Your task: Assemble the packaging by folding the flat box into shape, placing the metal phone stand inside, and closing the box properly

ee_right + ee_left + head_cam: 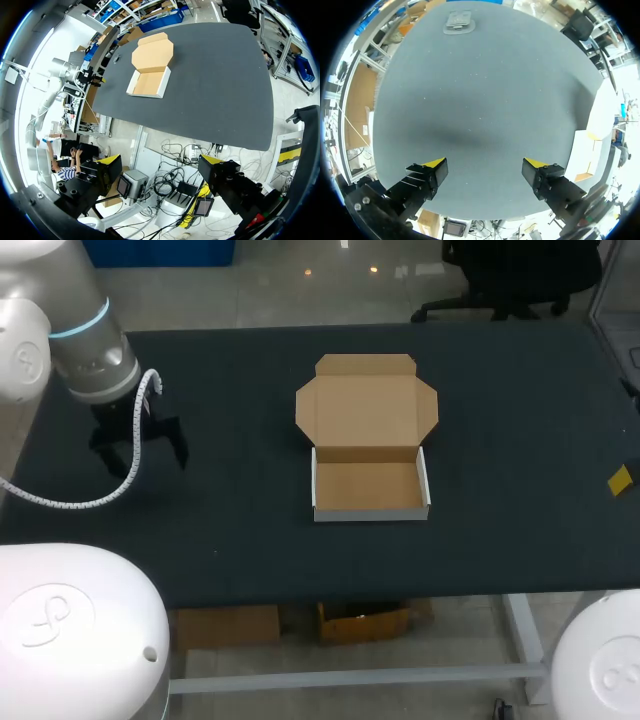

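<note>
Head view: box [370, 485] sits at centre of the black table [520, 420], folded into a tray, white outside and brown inside, nothing in it. The lid [365, 410] is laid flat open at 12 o'clock of the tray, side flaps spread. Left gripper [145, 452] hangs over bare table at 9 o'clock of the box, well apart from it, fingers spread, nothing held. There's a small yellow bit [620, 480] at the table's 3 o'clock edge, can't tell what it is. Left wrist view: left gripper [485, 162] wide open over bare table [485, 90], nothing between the fingers. Box [585, 150] is at roughly 3 o'clock of the gripper, partly cut off. A small grey flat part, looks like the phone stand [457, 22], lies far ahead at 12 o'clock near the table's far edge; too small for detail. Right wrist view: right gripper [161, 160] wide open, empty, off the table's edge with floor and cables under it. Table [215, 75] is ahead, box [149, 82] at about 11 o'clock on it, lid [152, 52] open on its far side.
</note>
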`<control>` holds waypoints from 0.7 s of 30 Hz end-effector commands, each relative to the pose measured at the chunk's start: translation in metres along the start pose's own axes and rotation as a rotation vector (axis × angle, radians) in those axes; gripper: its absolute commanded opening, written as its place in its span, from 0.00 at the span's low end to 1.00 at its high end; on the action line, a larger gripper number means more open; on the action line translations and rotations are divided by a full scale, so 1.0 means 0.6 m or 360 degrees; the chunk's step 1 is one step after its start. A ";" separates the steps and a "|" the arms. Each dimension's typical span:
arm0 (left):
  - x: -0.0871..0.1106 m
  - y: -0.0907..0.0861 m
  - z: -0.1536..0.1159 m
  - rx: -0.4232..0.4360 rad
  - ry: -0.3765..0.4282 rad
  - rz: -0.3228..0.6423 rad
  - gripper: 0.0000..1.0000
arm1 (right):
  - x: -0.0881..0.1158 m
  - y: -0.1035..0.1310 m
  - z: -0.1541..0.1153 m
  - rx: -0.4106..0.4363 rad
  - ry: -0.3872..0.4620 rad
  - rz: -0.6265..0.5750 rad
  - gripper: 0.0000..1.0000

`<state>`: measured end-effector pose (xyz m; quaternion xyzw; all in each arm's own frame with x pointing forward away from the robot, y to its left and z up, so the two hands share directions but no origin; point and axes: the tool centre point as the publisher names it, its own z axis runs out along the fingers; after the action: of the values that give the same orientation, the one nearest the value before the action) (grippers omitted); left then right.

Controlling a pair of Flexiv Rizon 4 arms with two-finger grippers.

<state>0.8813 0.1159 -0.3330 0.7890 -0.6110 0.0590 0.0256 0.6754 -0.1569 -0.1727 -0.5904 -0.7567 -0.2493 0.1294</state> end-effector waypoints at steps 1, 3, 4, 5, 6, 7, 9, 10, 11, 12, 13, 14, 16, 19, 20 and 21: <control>0.003 -0.013 0.022 -0.0027 0.0010 -0.0013 1.00 | 0.001 -0.002 -0.004 0.0003 0.0003 0.0000 1.00; 0.006 -0.023 0.029 -0.0025 0.0006 -0.0009 1.00 | 0.001 -0.002 -0.004 0.0003 0.0003 0.0000 1.00; 0.007 -0.028 0.032 -0.0015 0.0000 -0.0008 1.00 | 0.001 -0.002 -0.004 0.0003 0.0003 0.0000 1.00; 0.007 -0.033 0.034 -0.0007 -0.0004 -0.0008 1.00 | 0.001 -0.002 -0.004 0.0003 0.0003 0.0000 1.00; 0.005 -0.038 0.035 -0.0008 0.0005 -0.0005 1.00 | 0.001 -0.002 -0.004 0.0003 0.0003 0.0000 1.00; 0.004 -0.040 0.037 -0.0006 0.0005 -0.0002 1.00 | 0.001 -0.002 -0.004 0.0003 0.0003 0.0000 1.00; 0.000 -0.045 0.039 -0.0005 0.0003 0.0011 1.00 | 0.001 -0.002 -0.004 0.0003 0.0003 0.0000 1.00; -0.003 -0.048 0.040 0.0000 -0.0010 0.0020 1.00 | 0.001 -0.002 -0.004 0.0003 0.0003 0.0000 1.00; -0.006 -0.051 0.042 0.0002 -0.0013 0.0021 1.00 | 0.001 -0.002 -0.004 0.0003 0.0003 0.0000 1.00; -0.008 -0.054 0.042 -0.0001 -0.0020 0.0026 1.00 | 0.001 -0.002 -0.004 0.0003 0.0003 0.0000 1.00; -0.011 -0.059 0.043 0.0001 -0.0031 0.0024 1.00 | 0.001 -0.002 -0.004 0.0003 0.0003 0.0000 1.00; -0.013 -0.063 0.044 0.0002 -0.0039 0.0025 1.00 | 0.001 -0.002 -0.004 0.0003 0.0003 0.0000 1.00; -0.018 -0.072 0.046 0.0005 -0.0050 0.0027 1.00 | 0.001 -0.002 -0.004 0.0003 0.0003 0.0000 1.00; -0.025 -0.087 0.048 0.0007 -0.0059 0.0029 1.00 | 0.001 -0.002 -0.004 0.0003 0.0003 0.0000 1.00; -0.027 -0.091 0.049 0.0009 -0.0061 0.0037 1.00 | 0.001 -0.002 -0.004 0.0003 0.0003 0.0000 1.00; -0.029 -0.097 0.051 0.0010 -0.0063 0.0038 1.00 | 0.001 -0.002 -0.004 0.0003 0.0003 0.0000 1.00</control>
<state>0.9260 0.1416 -0.3603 0.7831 -0.6198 0.0511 0.0054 0.6753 -0.1570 -0.1727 -0.5905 -0.7565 -0.2494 0.1295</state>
